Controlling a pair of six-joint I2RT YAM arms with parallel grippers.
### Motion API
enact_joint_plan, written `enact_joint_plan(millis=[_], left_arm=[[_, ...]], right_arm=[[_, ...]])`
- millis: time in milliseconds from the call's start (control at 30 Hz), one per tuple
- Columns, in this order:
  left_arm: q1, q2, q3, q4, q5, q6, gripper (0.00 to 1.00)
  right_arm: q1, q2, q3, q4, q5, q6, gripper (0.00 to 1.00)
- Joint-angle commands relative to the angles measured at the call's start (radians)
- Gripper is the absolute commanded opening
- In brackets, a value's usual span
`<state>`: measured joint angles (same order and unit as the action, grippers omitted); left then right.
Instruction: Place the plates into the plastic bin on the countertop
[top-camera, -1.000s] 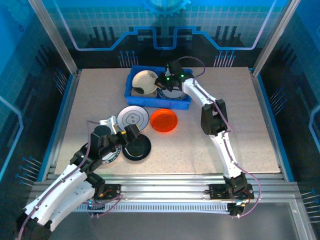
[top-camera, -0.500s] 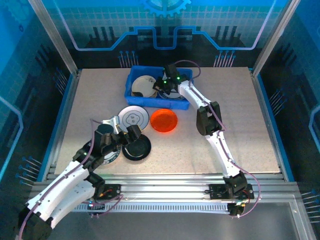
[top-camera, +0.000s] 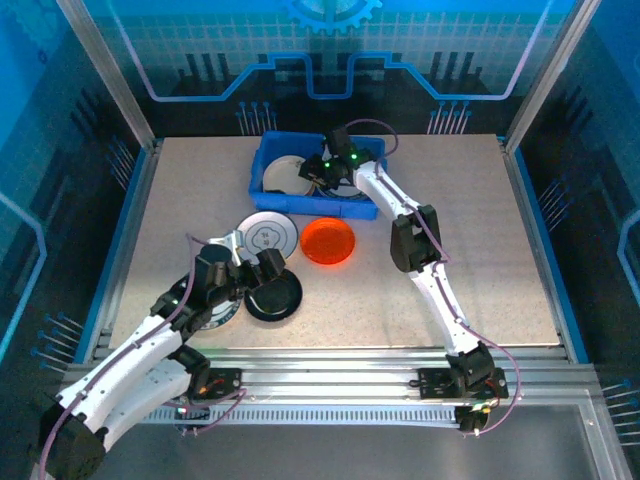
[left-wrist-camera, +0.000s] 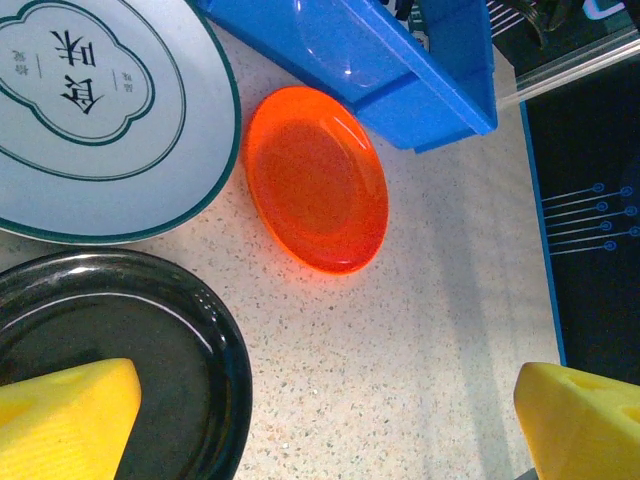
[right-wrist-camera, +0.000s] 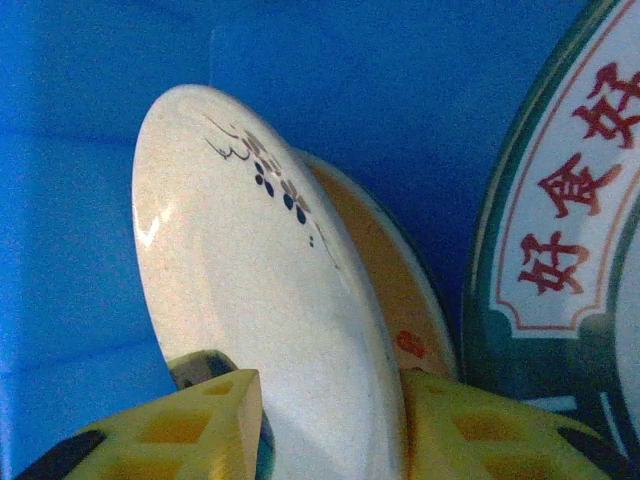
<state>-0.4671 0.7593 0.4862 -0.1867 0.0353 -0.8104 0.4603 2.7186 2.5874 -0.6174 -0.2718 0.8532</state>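
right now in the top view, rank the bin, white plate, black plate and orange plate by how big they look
1. bin
2. white plate and black plate: about alike, so not ranked against each other
3. orange plate, slightly smaller

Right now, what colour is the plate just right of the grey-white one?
Plain orange-red plate, no pattern; left wrist view shows it best.
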Motion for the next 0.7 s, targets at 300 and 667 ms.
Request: enact_joint_plan(millis=[300,667], left_arm=[[0.007,0.033,0.043,0.045,0.036,0.017,0.97],[0.007,0.075,0.038,0.085,0.059,0.011,0.96]], right_arm=[[0.023,-0.102,0.006,-0.086,0.044,-0.078,0.43],[0.033,-0.155,-0.038,-0.096,0.052,-0.107,0.46]])
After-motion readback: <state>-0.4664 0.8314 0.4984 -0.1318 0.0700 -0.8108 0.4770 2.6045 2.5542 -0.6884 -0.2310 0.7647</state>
